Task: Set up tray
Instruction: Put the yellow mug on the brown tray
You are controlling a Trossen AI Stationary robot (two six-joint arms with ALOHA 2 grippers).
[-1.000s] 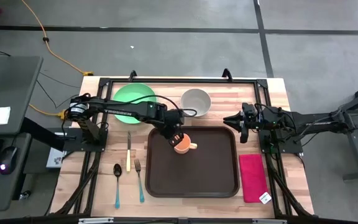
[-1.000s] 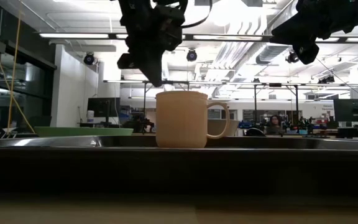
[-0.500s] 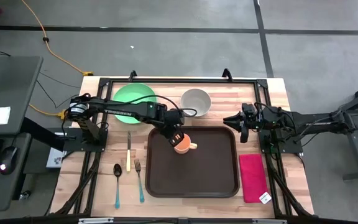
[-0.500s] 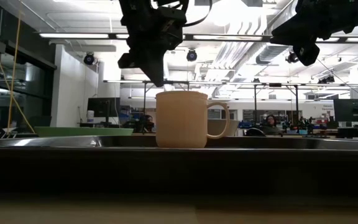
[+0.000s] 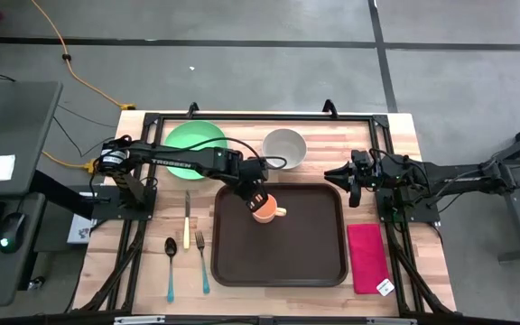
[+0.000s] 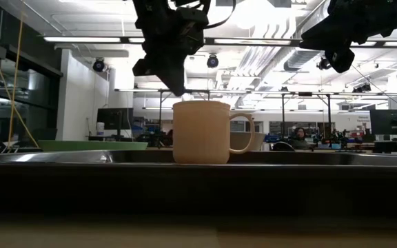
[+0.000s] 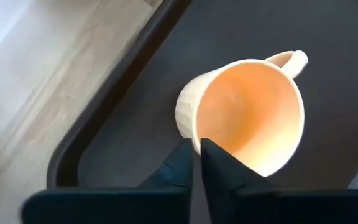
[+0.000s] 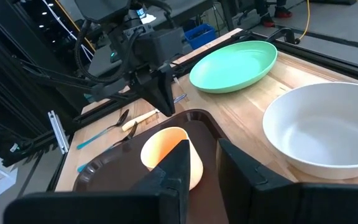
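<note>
A large dark-brown tray [image 5: 278, 262] lies on the wooden table. A pale orange mug [image 5: 266, 212] stands upright on its base in the tray's far left part, handle toward the right. My left gripper [image 5: 254, 200] reaches down to the mug from the far left and is slightly open above its rim. My right gripper [image 5: 343, 174] hovers off the tray's far right corner, pointing toward the left. Its fingers [image 8: 179, 165] stand a little apart with nothing between them. My left gripper has nothing between its two fingers. Both fingers are above the mug. The fingers slant steeply down from the far left. The mug [image 6: 200, 132] stands upright on the tray.
A green plate [image 5: 194, 137] and a white bowl [image 5: 284, 146] sit beyond the tray's far edge. A knife [image 5: 187, 221], a fork [image 5: 203, 262] and a spoon [image 5: 171, 266] lie left of the tray. A red-pink napkin [image 5: 366, 257] lies to its right.
</note>
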